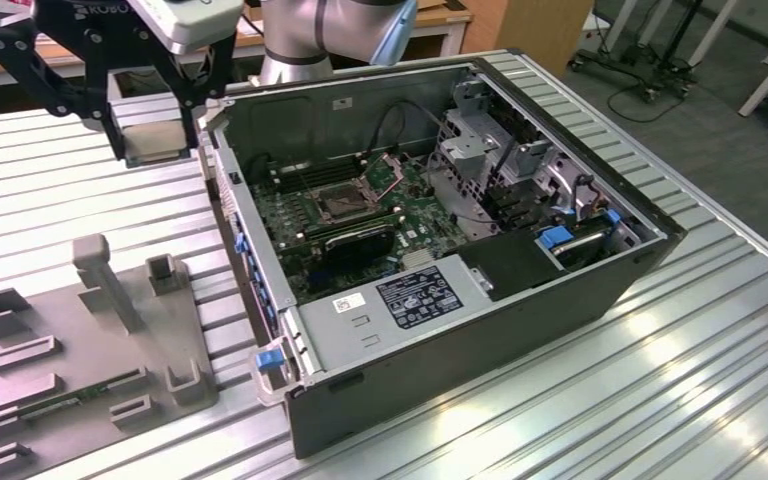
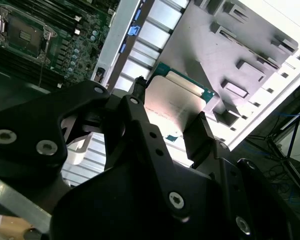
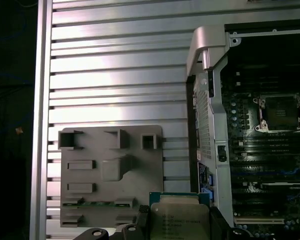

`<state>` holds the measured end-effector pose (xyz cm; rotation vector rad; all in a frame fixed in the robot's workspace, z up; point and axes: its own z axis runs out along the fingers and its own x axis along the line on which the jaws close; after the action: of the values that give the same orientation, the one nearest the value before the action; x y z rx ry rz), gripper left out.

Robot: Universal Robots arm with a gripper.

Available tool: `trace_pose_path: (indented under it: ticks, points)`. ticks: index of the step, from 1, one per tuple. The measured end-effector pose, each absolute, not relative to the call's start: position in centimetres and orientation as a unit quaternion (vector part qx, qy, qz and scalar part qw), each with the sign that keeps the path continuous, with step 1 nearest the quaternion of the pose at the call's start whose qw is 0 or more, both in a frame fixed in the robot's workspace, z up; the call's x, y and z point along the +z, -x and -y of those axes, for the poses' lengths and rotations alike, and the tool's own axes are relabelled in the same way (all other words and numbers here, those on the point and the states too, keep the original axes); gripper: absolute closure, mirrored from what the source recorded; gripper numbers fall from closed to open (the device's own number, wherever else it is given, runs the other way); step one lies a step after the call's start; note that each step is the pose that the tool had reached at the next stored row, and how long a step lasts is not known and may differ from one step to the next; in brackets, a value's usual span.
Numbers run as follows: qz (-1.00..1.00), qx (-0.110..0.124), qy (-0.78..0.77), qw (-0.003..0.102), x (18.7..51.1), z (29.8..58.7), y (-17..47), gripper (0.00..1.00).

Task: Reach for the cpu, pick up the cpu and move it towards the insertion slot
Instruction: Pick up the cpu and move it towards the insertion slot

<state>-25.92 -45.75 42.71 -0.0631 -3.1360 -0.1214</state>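
My gripper [image 1: 155,140] is shut on the cpu [image 1: 157,128], a square chip with a pale metal face and a green edge. It hangs above the slatted table at the exterior view's upper left, just outside the open computer case. Both wrist views show the cpu [image 2: 176,102] [image 3: 182,220] pinched between the black fingers [image 2: 197,132]. The insertion slot [image 1: 344,205] is a dark square socket in a silver frame on the green board inside the case, off to the exterior view's right of the gripper. The slot [image 2: 24,36] [image 3: 280,111] lies uncovered.
A grey fixture plate [image 1: 91,350] with raised holders lies on the table [image 1: 704,380] at the exterior view's lower left, with a green memory stick [image 1: 77,397] in it. The case wall [image 1: 231,190] stands between the gripper and the board. Drive cages [image 1: 504,170] fill the case's far side.
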Motion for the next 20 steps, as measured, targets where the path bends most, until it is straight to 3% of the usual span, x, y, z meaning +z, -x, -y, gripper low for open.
trace_pose_path:
  ticks: [20]
  points:
    - [0.999, -0.039, 0.020, 0.001, 42.7, 45.8, 24.8, 0.46]
